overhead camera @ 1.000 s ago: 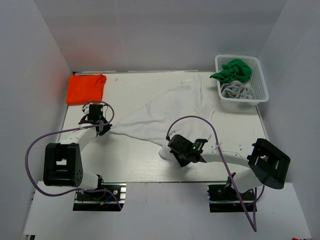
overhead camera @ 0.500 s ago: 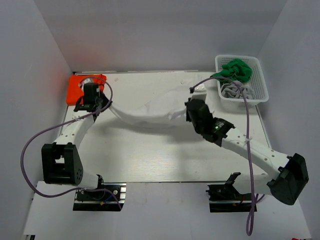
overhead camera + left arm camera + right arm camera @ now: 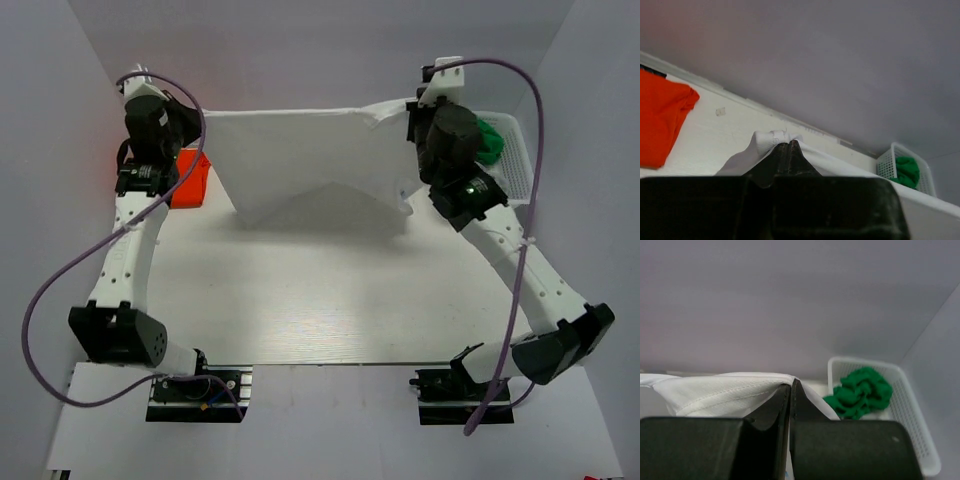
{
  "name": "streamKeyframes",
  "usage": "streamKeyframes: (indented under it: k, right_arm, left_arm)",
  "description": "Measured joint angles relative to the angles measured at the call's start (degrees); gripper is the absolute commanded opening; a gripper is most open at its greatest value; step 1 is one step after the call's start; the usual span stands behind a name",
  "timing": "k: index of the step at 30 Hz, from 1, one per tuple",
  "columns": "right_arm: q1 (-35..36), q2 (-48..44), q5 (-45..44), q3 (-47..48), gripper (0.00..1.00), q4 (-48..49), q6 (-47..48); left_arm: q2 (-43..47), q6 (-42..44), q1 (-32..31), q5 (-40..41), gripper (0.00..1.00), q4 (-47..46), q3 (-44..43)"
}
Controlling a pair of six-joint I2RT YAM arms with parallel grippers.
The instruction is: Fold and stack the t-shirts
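Note:
A white t-shirt (image 3: 310,160) hangs stretched in the air over the back of the table, held by its upper corners. My left gripper (image 3: 200,122) is shut on its left corner (image 3: 771,140). My right gripper (image 3: 405,110) is shut on its right corner (image 3: 735,390). The orange t-shirt (image 3: 190,178) lies folded at the back left, partly behind the left arm; it also shows in the left wrist view (image 3: 660,120). A green t-shirt (image 3: 860,392) lies crumpled in the basket; the right arm hides most of it in the top view (image 3: 490,138).
A white mesh basket (image 3: 520,165) stands at the back right corner, also seen from the right wrist (image 3: 910,415) and the left wrist (image 3: 887,160). White walls close in the table on three sides.
Both arms have risen and reached to the back, lifting the white t-shirt off the table and pulling it wide between them. The right gripper closed on the cloth.

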State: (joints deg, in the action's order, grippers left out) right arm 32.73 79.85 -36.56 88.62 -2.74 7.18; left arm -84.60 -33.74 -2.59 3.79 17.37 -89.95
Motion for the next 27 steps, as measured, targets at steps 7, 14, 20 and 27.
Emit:
streamKeyframes:
  k: [7,14,20,27]
  right_arm:
    - [0.3,-10.3,10.5,8.2,0.0,-5.0,7.3]
    - [0.4,-21.4,27.2,19.5,0.0,-11.4,8.6]
    - [0.4,-23.6,29.5,23.0,0.0,-10.6,10.3]
    - [0.3,-15.8,23.5,16.3,0.0,-4.2,14.0]
  left_arm:
    - [16.0,3.3,-0.2,0.4,0.0,2.4,-2.3]
    - [28.7,5.1,-0.1,-0.7,0.0,6.5,-13.2]
    - [32.5,5.6,0.2,-4.4,0.0,7.8,-19.9]
    - [29.2,5.9,0.6,-4.3,0.0,7.1,-11.6]
